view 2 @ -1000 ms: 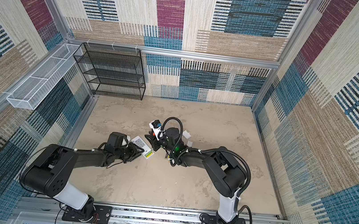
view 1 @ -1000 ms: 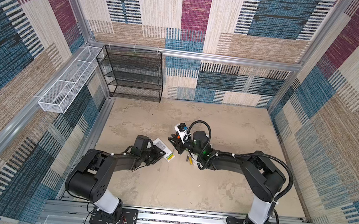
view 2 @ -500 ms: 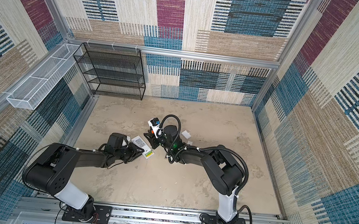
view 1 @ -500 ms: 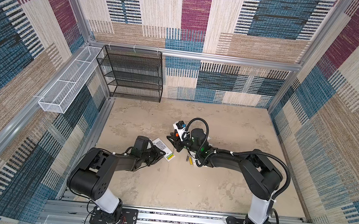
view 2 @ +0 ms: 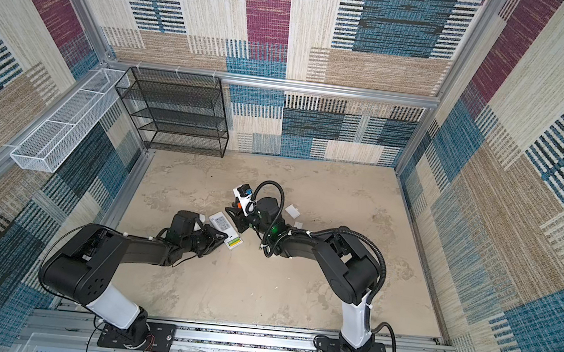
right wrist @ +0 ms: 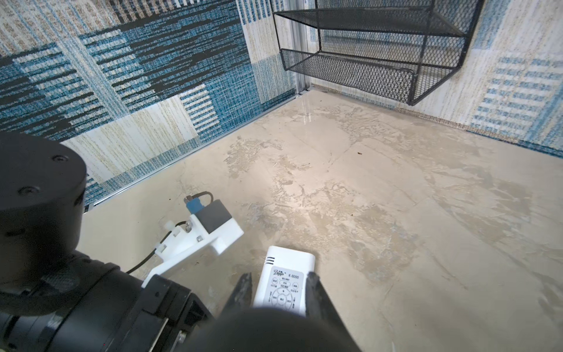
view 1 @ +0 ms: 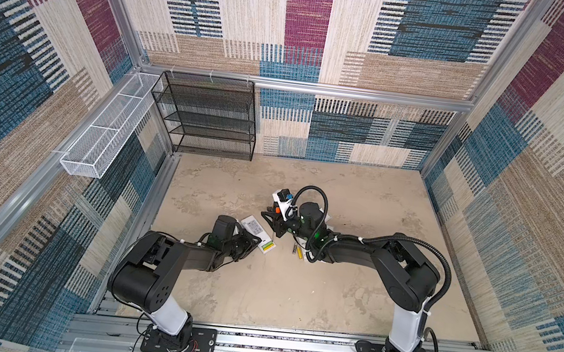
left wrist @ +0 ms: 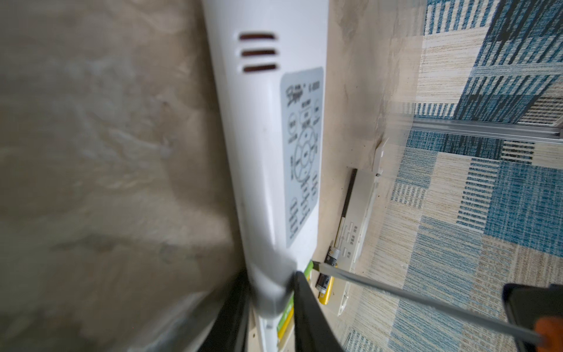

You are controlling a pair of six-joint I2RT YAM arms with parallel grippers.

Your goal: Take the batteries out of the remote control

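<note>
We take 12 o'clock as the far wall in both top views. The remote control (view 1: 253,227) lies near the middle of the table (view 1: 257,309), labelled side up, running from about 10 o'clock to 4 o'clock. The battery bay at its 4 o'clock end is uncovered, and yellow-green batteries (view 1: 267,246) sit inside it.

The left pincer (view 1: 253,241) reaches in from 8 o'clock and is closing at one long edge of the remote control, close to the bay. In the left wrist view one dark finger (left wrist: 304,304) lies against the white edge right beside the bay.

The right pincer (view 1: 272,224) hangs at about 1 o'clock from the bay, clenched on the handle of the screwdriver (left wrist: 411,297). The grey shaft slants down to the bay. Its flat tip stands at the end of a green cell there, though we cannot tell whether the two touch.

Two more cells lie loose on the table at 3 o'clock from the bay, close under the right arm. The left wrist view shows them as a yellow-and-dark battery (left wrist: 325,286) and a dark battery (left wrist: 332,255), both just beside a pale flat cover (left wrist: 359,213).

A black wire rack (view 1: 207,116) stands in the table's 11 o'clock corner, well apart from all this.
</note>
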